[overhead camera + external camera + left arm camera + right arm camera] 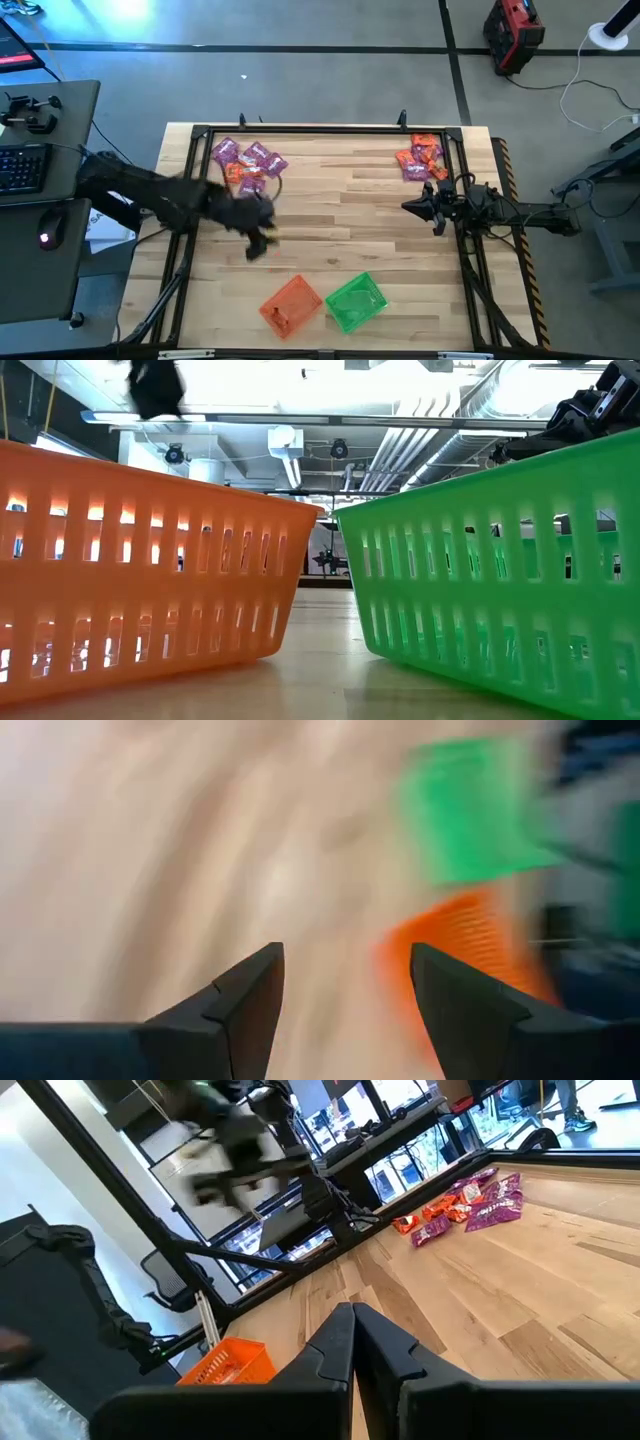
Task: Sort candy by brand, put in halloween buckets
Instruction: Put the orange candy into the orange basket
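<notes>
Claws from above: left claw (256,243) hangs over the tabletop (340,240) between the left candy pile (247,165) at its 12 o'clock and the orange bucket (291,305) at its 5 o'clock; it is blurred in this view, so its spread reads better from the wrist.
Right claw from above: right claw (418,206) waits at the 3 o'clock side, just below the right candy pile (420,157), fingers pressed together and empty, likely parked clear of the other arm's path.
Buckets from above: orange bucket and green bucket (356,301) stand side by side at 6 o'clock, near both arms, one colour for each brand.
Candy from above: purple and orange-red packets lie mixed in both piles, so sorting looks far from done; whether either bucket holds candy I cannot tell.
Low view: orange bucket (150,560) fills 9 o'clock, green bucket (500,570) fills 3 o'clock, a bare strip of tabletop (320,620) between them; no candy shows through the slots.
Left wrist view: fingers (250,1005) stand spread with nothing between them, and the orange bucket (460,945) and green bucket (470,810) lie ahead, which suits a drop or a fresh reach.
Right wrist view: fingers (330,1355) closed tip to tip, aimed across the tabletop (520,1280) toward the left candy pile (465,1205), with the orange bucket (225,1362) off to one side.
</notes>
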Available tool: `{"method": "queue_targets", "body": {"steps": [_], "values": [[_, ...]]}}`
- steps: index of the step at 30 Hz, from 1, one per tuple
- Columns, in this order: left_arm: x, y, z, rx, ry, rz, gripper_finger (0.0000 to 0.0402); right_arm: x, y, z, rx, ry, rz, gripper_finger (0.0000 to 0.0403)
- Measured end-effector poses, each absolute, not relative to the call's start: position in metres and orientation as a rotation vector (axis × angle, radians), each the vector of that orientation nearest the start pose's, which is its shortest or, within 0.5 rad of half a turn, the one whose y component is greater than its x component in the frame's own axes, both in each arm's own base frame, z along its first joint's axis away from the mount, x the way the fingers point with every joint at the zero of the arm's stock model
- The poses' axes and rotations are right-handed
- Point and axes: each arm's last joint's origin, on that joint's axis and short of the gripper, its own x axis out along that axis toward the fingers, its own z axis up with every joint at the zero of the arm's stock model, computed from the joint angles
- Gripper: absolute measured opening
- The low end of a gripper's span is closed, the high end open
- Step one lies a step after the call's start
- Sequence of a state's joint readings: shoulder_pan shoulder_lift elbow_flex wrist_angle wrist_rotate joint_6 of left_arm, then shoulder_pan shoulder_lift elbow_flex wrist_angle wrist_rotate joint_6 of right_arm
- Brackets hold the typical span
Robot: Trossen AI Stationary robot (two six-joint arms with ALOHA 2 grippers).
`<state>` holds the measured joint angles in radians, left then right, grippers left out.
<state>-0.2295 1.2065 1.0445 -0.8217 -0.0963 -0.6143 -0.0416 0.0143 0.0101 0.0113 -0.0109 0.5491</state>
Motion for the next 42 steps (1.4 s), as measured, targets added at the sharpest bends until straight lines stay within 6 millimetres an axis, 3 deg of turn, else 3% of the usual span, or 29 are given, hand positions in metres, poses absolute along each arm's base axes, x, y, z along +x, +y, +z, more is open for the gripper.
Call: {"method": "queue_targets", "body": {"steps": [3,6,9,11,17,23,38,42], "values": [[0.205,-0.018,0.272,-0.331,1.270,0.384,0.0209,0.098,-0.004,0.167,0.549,-0.016,-0.028,0.0000],[0.195,0.018,0.260,-0.292,1.514,0.474,0.0209,0.098,-0.004,0.167,0.549,-0.016,-0.027,0.0000],[0.198,0.053,0.249,-0.322,1.587,0.530,0.0209,0.098,-0.004,0.167,0.549,-0.015,-0.027,0.0000],[0.206,0.071,0.244,-0.355,1.525,0.508,0.0209,0.098,-0.004,0.167,0.549,-0.015,-0.028,0.0000],[0.269,0.112,0.260,-0.487,0.934,0.411,0.0209,0.098,-0.004,0.167,0.549,-0.015,-0.028,0.0000],[0.320,0.125,0.268,-0.429,0.753,0.363,0.0209,0.098,-0.004,0.167,0.549,-0.015,-0.027,0.0000],[0.372,0.140,0.263,-0.295,0.369,0.156,0.0209,0.098,-0.004,0.167,0.549,-0.015,-0.028,0.0000],[0.376,0.140,0.257,-0.310,0.364,0.110,0.0209,0.098,-0.004,0.167,0.549,-0.016,-0.028,0.0000]]}}
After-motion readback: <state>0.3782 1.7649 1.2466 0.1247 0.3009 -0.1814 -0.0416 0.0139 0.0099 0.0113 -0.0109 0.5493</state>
